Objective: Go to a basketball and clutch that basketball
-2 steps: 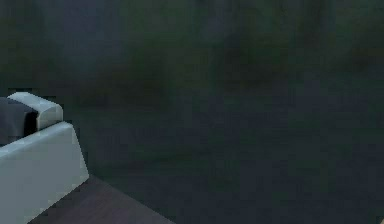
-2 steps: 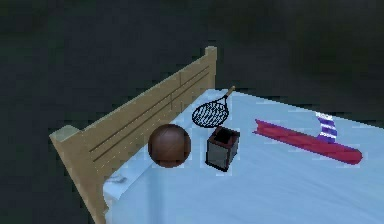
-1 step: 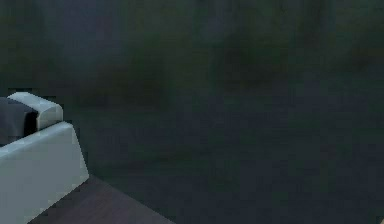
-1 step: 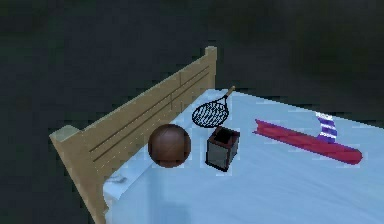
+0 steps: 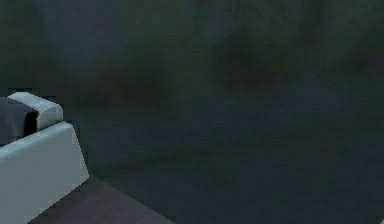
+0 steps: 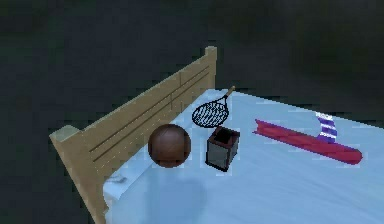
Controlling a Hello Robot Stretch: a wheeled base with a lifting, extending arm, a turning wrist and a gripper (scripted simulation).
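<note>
While the basketball (image 6: 169,146) lies on the bed (image 6: 300,195), close against the wooden headboard (image 6: 135,118), with a dark box (image 6: 221,148) farther from the headboard, the hand's state cannot be told; its bearing from the ball is likewise unclear, so alignment probably comes first.

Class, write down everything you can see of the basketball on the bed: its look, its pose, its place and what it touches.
The basketball is a round ball, dark reddish brown with a dull, slightly mottled surface; its seam lines are too faint to trace. It rests whole on the pale blue bedcover, close to the wooden bed board. A small dark box stands just to its right in the arm side view. Whether the ball touches the board cannot be told; it does not touch the box.
</note>
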